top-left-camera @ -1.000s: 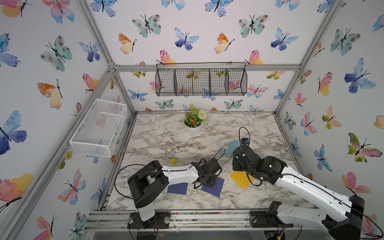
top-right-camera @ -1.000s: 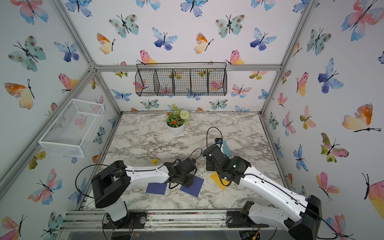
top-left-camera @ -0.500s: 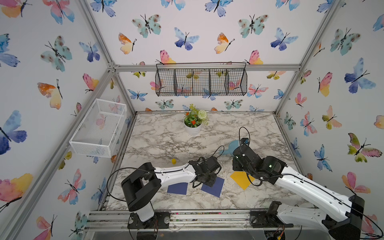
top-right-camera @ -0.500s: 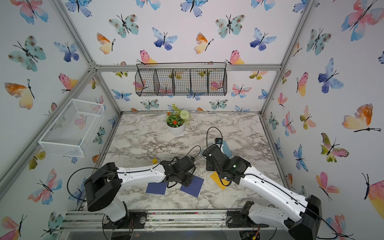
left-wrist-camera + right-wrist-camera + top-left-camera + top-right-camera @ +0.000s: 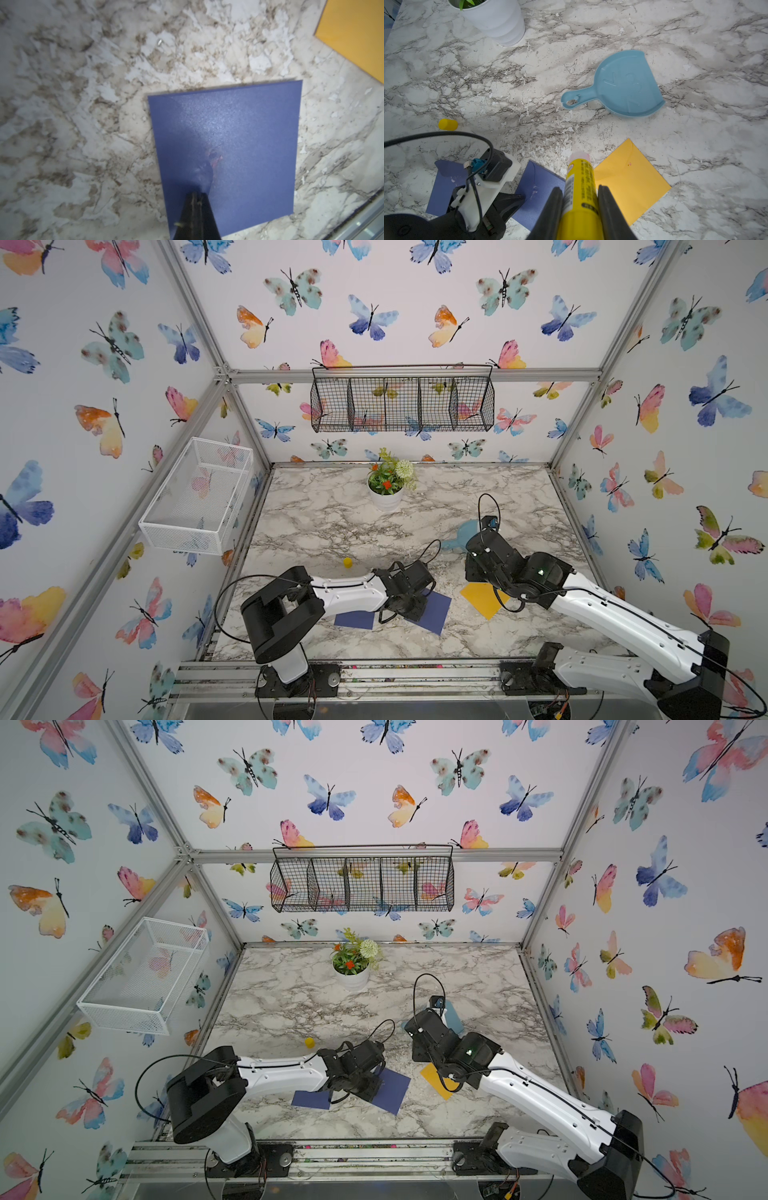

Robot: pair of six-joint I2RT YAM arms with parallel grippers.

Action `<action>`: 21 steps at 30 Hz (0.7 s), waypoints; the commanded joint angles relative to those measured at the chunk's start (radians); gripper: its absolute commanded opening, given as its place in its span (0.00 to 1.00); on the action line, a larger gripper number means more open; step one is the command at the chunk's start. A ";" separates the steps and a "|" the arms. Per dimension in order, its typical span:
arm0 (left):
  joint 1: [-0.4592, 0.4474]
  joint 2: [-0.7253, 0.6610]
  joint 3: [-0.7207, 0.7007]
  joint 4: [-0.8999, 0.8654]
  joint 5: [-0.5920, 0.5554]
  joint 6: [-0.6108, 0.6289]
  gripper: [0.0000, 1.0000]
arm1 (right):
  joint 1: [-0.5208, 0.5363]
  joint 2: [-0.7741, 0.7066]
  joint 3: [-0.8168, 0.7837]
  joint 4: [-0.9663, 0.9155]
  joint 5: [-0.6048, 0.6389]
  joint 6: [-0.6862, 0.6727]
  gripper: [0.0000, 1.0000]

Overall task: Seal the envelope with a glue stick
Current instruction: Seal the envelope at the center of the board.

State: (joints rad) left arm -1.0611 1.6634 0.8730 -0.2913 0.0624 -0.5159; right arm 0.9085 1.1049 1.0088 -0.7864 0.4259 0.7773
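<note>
My right gripper [image 5: 579, 188] is shut on the glue stick [image 5: 580, 172], a yellow tube with black print and a barcode. Its cap is off and the pale tip [image 5: 579, 155] hangs over the marble between a blue envelope [image 5: 539, 185] and a yellow envelope [image 5: 629, 182]. The yellow cap [image 5: 448, 124] lies apart on the table, and both top views show it [image 5: 348, 562]. My left gripper [image 5: 196, 195] is shut with nothing in it. Its tip presses down on the blue envelope [image 5: 239, 135], which lies flat near the front edge [image 5: 436, 612].
Another blue piece [image 5: 355, 620] lies to the left of the left gripper. A light-blue dustpan [image 5: 623, 85] sits behind the yellow envelope [image 5: 482, 597]. A white flower pot [image 5: 385, 497] stands at the back. Wire baskets hang on the back and left walls.
The left arm's elbow has swung slightly to the left while its gripper stays on the blue envelope. The right arm with the glue stick has not moved.
</note>
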 commanded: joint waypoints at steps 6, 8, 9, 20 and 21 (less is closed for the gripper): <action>0.000 0.084 0.014 -0.052 -0.049 0.007 0.06 | -0.005 -0.011 0.009 -0.034 0.012 0.010 0.03; -0.003 0.106 0.036 -0.085 -0.089 0.015 0.06 | -0.005 -0.012 0.011 -0.037 0.017 0.010 0.03; -0.005 0.118 0.047 -0.099 -0.106 0.017 0.06 | -0.005 -0.011 0.012 -0.037 0.020 0.010 0.03; -0.011 0.231 0.156 -0.174 -0.201 0.064 0.10 | -0.008 -0.035 0.057 -0.162 0.151 0.053 0.03; -0.017 0.234 0.152 -0.175 -0.203 0.062 0.12 | -0.013 -0.042 0.061 -0.178 0.165 0.060 0.03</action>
State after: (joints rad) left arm -1.0775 1.8099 1.0695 -0.4072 -0.0669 -0.4744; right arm 0.9062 1.0962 1.0332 -0.8772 0.5030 0.8017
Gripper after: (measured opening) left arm 0.108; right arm 0.282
